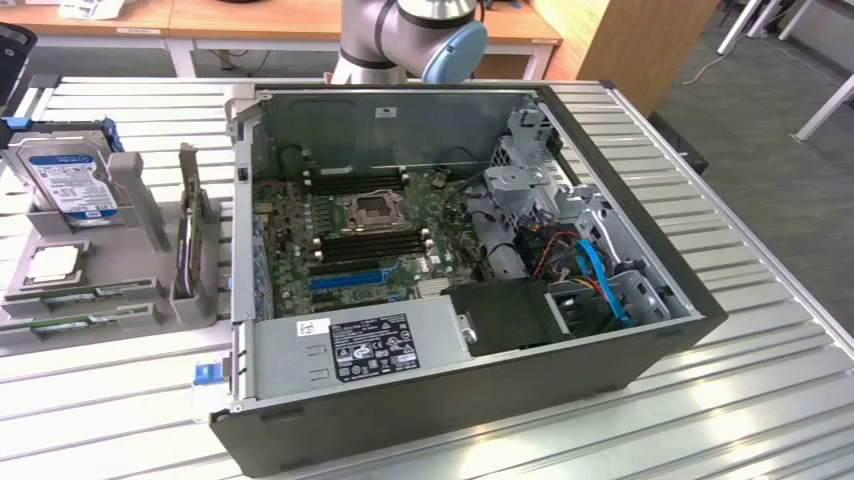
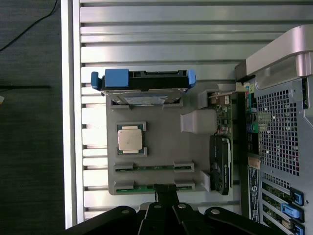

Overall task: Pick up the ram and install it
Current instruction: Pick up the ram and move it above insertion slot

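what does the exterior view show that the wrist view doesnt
Exterior view: the motherboard and power supply inside the open case, plus the arm behind it. Wrist view: the shut pincer over the tray and the case's perforated rear panel. Both: the grey tray with hard drive, processor and ram sticks.

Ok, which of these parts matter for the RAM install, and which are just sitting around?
Job: claw, shut; edge RAM stick; inner RAM stick; motherboard memory slots.
Lying about: hard drive; CPU; expansion card, all on the same gray tray.
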`<state>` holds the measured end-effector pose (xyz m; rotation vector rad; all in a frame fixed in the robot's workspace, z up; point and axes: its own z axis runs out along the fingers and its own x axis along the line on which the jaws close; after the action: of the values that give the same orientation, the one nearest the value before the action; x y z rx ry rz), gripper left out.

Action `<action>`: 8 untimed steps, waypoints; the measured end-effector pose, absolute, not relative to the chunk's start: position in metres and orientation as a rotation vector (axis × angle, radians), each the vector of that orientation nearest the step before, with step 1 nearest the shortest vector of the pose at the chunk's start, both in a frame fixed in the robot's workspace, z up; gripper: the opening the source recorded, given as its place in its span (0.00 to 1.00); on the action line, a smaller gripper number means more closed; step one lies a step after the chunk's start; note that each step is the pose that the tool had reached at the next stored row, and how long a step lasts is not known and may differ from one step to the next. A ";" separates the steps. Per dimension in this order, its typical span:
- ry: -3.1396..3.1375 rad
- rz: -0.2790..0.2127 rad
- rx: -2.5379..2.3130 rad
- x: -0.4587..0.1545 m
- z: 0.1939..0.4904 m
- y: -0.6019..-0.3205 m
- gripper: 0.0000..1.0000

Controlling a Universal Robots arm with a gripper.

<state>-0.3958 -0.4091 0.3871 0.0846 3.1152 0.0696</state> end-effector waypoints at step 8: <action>3.115 0.070 0.085 -0.396 0.387 -0.409 0.10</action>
<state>-0.3958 -0.4091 0.3871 0.0846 3.1152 0.0696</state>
